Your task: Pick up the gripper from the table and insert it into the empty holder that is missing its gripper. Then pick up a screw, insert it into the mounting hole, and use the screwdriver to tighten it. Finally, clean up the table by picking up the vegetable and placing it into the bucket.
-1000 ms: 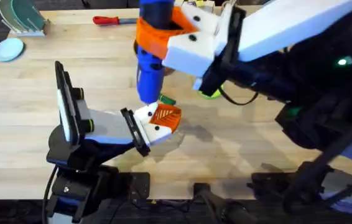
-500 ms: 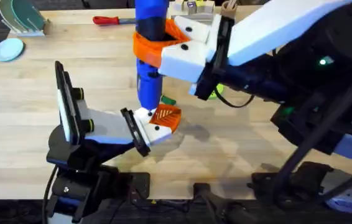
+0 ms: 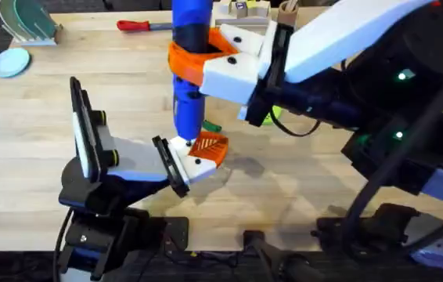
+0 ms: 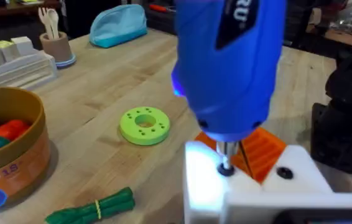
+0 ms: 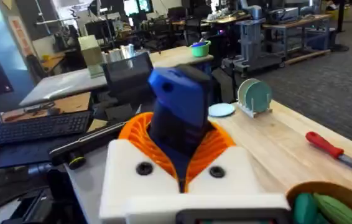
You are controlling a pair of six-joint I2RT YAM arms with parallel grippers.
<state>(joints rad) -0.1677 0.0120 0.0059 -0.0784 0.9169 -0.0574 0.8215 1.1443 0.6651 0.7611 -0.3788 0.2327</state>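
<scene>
The blue screwdriver (image 3: 188, 78) stands nearly upright, and my right gripper (image 3: 198, 59) is shut on its body (image 5: 179, 112). Its thin metal tip (image 4: 225, 163) rests in a hole on top of the white holder (image 4: 250, 193), which sits at the end of my left gripper (image 3: 186, 160). The ribbed orange piece (image 3: 210, 146) sits in that holder (image 3: 184, 149), beside the tip. The dark green vegetable (image 4: 95, 208) lies on the table next to the bucket (image 4: 23, 149), and a bit of the vegetable (image 3: 212, 125) peeks out behind the screwdriver. The bucket's rim (image 5: 316, 190) is also in the right wrist view.
A lime-green disc (image 4: 145, 124) lies past the holder. A red-handled tool (image 3: 139, 25) lies at the far edge. A dish rack (image 3: 26, 19) and a blue lid (image 3: 10, 61) stand at far left. A blue pouch (image 4: 119, 26) and a pen cup (image 4: 55, 43) stand farther off.
My right arm has shifted a little and stood the screwdriver straighter, with its tip staying at the holder. The left arm has not moved.
</scene>
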